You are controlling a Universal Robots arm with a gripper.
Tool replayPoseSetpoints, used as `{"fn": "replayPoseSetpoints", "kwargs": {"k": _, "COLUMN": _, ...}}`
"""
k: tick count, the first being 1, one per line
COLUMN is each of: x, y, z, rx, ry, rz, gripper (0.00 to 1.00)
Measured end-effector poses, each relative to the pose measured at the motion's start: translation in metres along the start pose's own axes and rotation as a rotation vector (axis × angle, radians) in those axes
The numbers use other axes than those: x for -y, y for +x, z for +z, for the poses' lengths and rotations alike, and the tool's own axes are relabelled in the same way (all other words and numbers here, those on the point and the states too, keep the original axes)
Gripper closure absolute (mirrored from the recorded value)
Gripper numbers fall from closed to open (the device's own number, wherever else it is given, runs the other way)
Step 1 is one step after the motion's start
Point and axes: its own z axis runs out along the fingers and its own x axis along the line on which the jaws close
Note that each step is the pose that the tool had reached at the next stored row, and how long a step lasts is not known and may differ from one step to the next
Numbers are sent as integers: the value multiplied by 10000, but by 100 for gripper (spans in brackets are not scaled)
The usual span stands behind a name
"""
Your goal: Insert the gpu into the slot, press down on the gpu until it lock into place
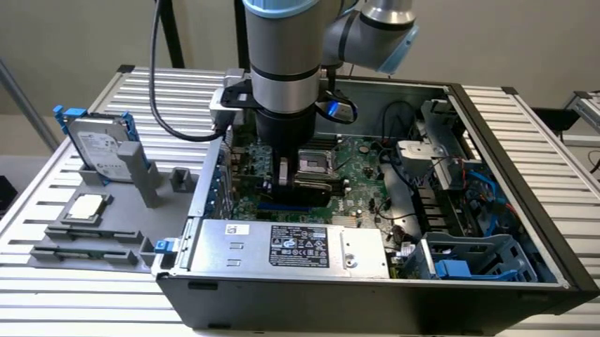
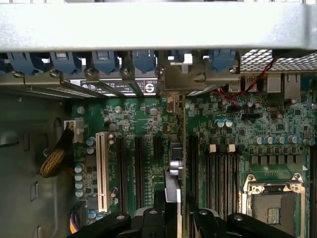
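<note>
At the exterior view's left, a slatted desk (image 1: 75, 302) carries a grey fixture (image 1: 150, 179). In it stand a hard drive (image 1: 97, 151) with blue rails, a processor chip (image 1: 86, 207) and two memory sticks (image 1: 80, 242).

Just to the right of the fixture sits an open computer case (image 1: 375, 309). A silver power supply (image 1: 291, 246) lies along its near wall and a green motherboard (image 1: 361, 189) behind that.

The arm (image 1: 281, 70) reaches straight down into the middle of the case, with the end effector (image 1: 286, 175) low over the board. A short stretch of the blue slot (image 1: 286, 208) shows directly beneath it.

In the wrist view the end effector (image 2: 176, 215) is clamped on the gpu (image 2: 173, 166), one black finger (image 2: 153, 215) on each side. The gpu stands upright on its edge and is seen edge-on. It lies between the black expansion slots (image 2: 138, 168) and the memory slots (image 2: 223, 178), and its far end reaches the case's rear wall by the blue clips (image 2: 104, 62). The card hides its own lower edge, so it cannot be told whether it is seated in the slot. The processor socket (image 2: 270, 206) lies beyond the memory slots.

Farther to the exterior view's right, cables and a blue drive cage (image 1: 468, 260) occupy the end of the case.
</note>
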Motion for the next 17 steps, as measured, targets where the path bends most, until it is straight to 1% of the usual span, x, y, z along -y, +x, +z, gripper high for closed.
{"fn": "replayPoseSetpoints", "kwargs": {"k": 17, "x": -8, "y": -13, "z": 28, "rx": 1, "ry": -31, "rz": -95, "gripper": 73}}
